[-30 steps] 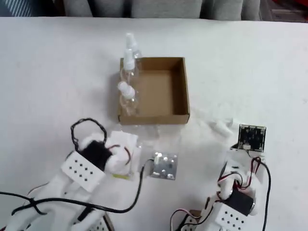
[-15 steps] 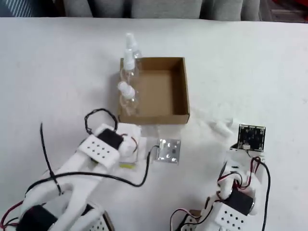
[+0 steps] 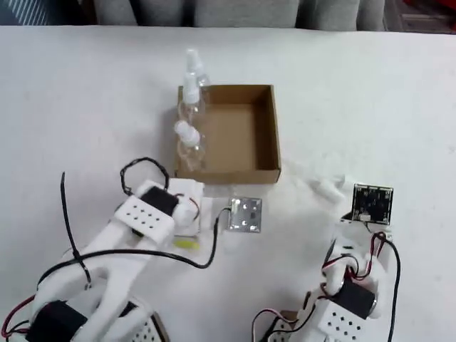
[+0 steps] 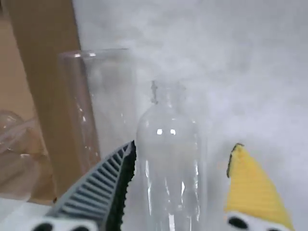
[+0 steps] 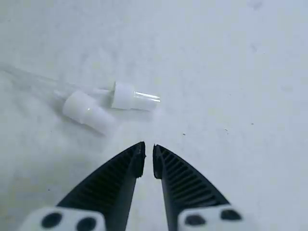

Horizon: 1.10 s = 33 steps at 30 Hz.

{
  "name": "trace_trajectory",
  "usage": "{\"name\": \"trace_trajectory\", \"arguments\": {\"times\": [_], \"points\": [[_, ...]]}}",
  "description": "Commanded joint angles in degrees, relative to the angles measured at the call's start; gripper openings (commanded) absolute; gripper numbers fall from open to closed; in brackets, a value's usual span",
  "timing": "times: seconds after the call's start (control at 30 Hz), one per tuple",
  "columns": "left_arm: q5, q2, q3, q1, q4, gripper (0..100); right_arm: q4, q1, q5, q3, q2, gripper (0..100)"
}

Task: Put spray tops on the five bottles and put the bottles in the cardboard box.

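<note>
A white counter point(image 3: 85, 107) carries the cardboard box point(image 3: 267, 135) at its middle, and three capped bottles point(image 3: 189, 139) stand in a row along the box's left wall. Just in front of the box's near wall, toward its left corner, the left gripper point(image 4: 184, 145) has its fingers spread wide around an uncapped clear bottle point(image 4: 168, 120) lying on its side. The grey finger sits at the bottle's side and the yellow one stands a little off it. Two loose spray tops point(image 5: 86, 110) lie on the counter right of the box's near corner. Near them the right gripper point(image 5: 149, 161) hangs over bare counter, fingers closed to a narrow slit, holding nothing.
</note>
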Motion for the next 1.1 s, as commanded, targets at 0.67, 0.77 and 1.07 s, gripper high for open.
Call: {"name": "trace_trajectory", "arguments": {"times": [0.67,0.77,1.07], "points": [[4.84,9.01,-4.31,-0.92,-5.19,31,0.66,-0.04,0.62,0.44,0.4,1.5],[4.92,11.38,-5.98,-1.45,-5.01,31,0.66,-0.04,0.62,0.44,0.4,1.5],[4.75,13.41,-5.89,-1.54,-5.01,28,0.66,-0.04,0.62,0.44,0.4,1.5]]}}
